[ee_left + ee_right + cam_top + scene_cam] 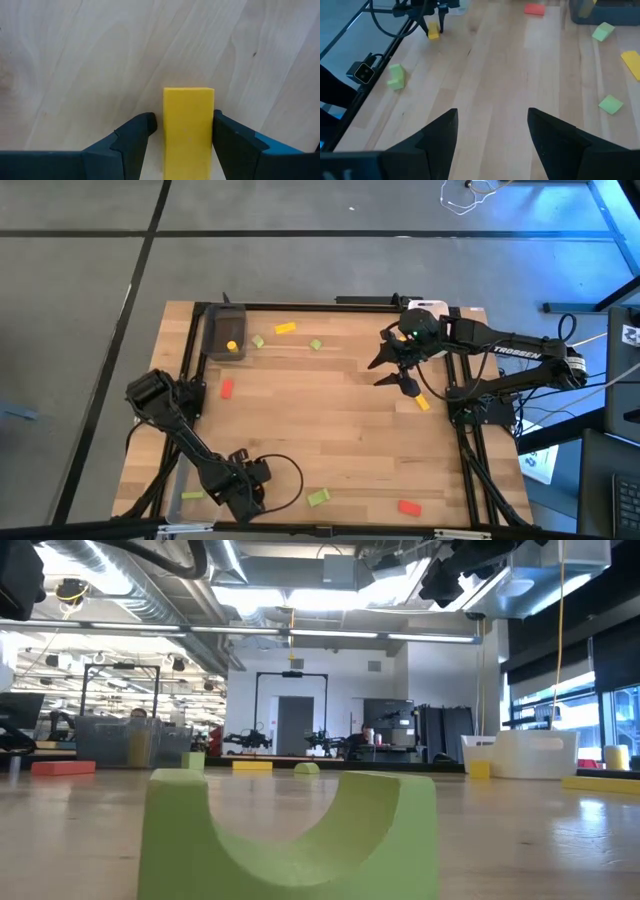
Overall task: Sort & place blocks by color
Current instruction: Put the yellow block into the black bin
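Note:
My left gripper [182,122] is open near the table's near-left corner [238,457], low over a yellow bar block [188,130] that lies flat on the wood, one finger on each long side. The right wrist view shows this gripper and the block [433,32] from afar. My right gripper [492,135] is open and holds nothing, raised above the far-right part of the table [395,372]. Loose blocks lie flat: red [227,388], red [409,507], green [318,498], green [258,340], green [316,344], yellow [285,328], yellow [422,402]. My left gripper comes at the yellow block from above, with its fingers along the long sides. One finger [227,137] stands right at the block's side, and I cannot tell whether it touches. The other finger [142,130] stands apart from the block. The block lies on the table.
A dark grey tray [224,333] at the far-left corner holds a yellow piece [232,346]. A white tray [530,755] stands at the far right, under my right arm. A green arch block [290,830] fills the low view. A black cable [285,480] loops near my left gripper.

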Robot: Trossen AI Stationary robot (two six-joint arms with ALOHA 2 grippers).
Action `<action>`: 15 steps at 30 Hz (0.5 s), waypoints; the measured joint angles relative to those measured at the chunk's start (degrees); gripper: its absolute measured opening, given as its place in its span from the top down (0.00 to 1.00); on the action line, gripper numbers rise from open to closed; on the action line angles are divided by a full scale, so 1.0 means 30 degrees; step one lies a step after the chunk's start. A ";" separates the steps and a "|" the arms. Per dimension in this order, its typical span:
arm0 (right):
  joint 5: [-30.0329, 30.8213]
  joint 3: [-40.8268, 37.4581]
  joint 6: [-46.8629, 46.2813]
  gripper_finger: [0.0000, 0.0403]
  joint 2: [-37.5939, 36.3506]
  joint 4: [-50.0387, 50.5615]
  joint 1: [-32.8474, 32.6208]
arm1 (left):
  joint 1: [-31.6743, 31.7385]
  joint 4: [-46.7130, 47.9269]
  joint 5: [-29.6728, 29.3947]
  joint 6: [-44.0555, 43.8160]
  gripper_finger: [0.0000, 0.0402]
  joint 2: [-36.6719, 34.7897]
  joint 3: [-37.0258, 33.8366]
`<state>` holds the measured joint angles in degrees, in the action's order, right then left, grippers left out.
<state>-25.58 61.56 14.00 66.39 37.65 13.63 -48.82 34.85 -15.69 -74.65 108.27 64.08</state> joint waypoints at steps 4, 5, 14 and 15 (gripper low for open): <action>0.0000 0.0000 -0.0016 0.41 0.0000 0.0000 0.0000 | 0.0015 0.0000 0.0120 0.0246 0.51 0.0000 -0.0018; 0.0000 0.0000 -0.0050 0.41 0.0000 -0.0007 0.0000 | 0.0015 0.0000 0.0123 0.0397 0.52 0.0000 -0.0018; 0.0000 0.0000 -0.0058 0.41 0.0000 -0.0007 0.0000 | 0.0418 0.0007 0.1572 0.0532 0.71 -0.0076 -0.0039; 0.0000 0.0000 -0.0058 0.41 0.0000 -0.0007 0.0000 | 0.0491 0.0002 0.1626 0.0430 0.71 -0.0136 -0.0040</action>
<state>-25.58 61.56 13.82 66.39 37.63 13.63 -47.34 34.86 -10.81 -73.36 107.86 63.96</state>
